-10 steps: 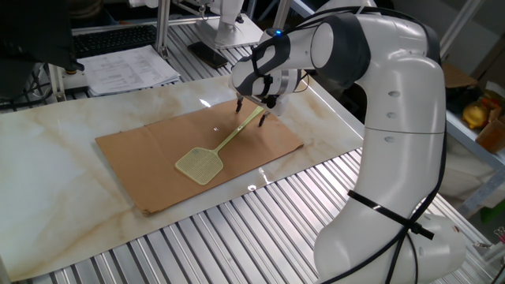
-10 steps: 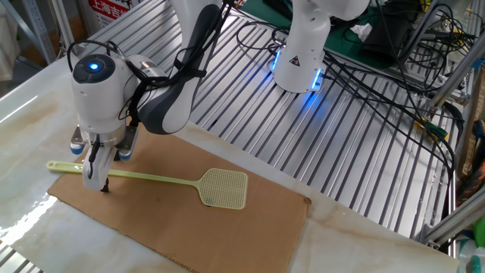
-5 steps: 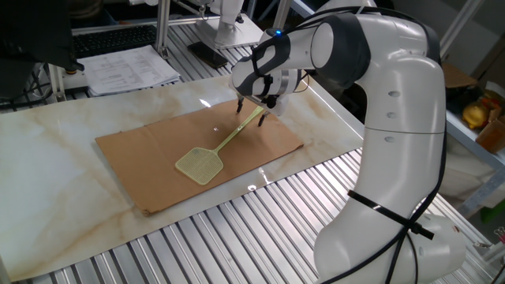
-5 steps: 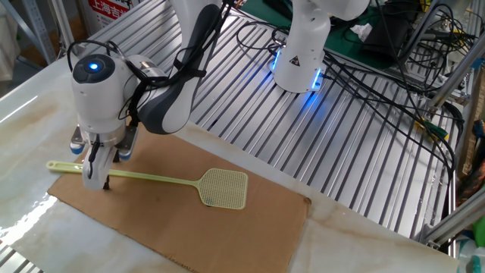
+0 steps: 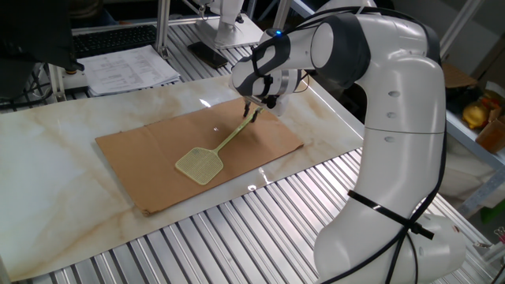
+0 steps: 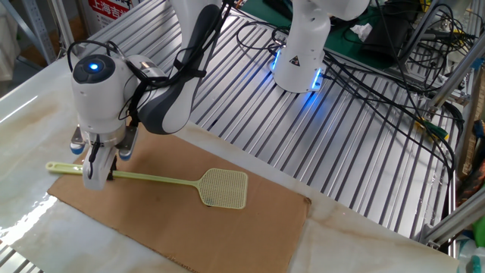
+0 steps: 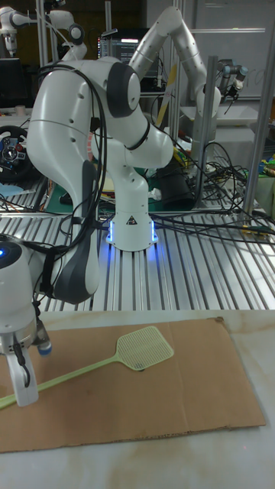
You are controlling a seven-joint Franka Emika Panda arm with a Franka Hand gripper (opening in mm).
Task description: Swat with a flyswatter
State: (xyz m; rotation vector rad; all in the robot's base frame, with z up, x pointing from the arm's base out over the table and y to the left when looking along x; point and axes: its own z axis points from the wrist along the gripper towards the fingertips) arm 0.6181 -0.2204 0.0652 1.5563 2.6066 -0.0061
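On cardboard: pale yellow-green plastic flyswatter (image 6: 182,182), mesh head flat on the brown cardboard sheet (image 6: 250,227).
Gripper (image 6: 98,171): fingers clenched around flyswatter's thin handle.

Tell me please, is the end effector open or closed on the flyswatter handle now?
Closed. The end effector has its fingers pinched together on the flyswatter handle, with no gap visible around it in either fixed view.

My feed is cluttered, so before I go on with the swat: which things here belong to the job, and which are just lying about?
Belongs to the job:
- flyswatter, lying on the cardboard sheet
- hand, closed on its handle

Just lying about:
- stack of papers
- bundle of cables
- second robot's base
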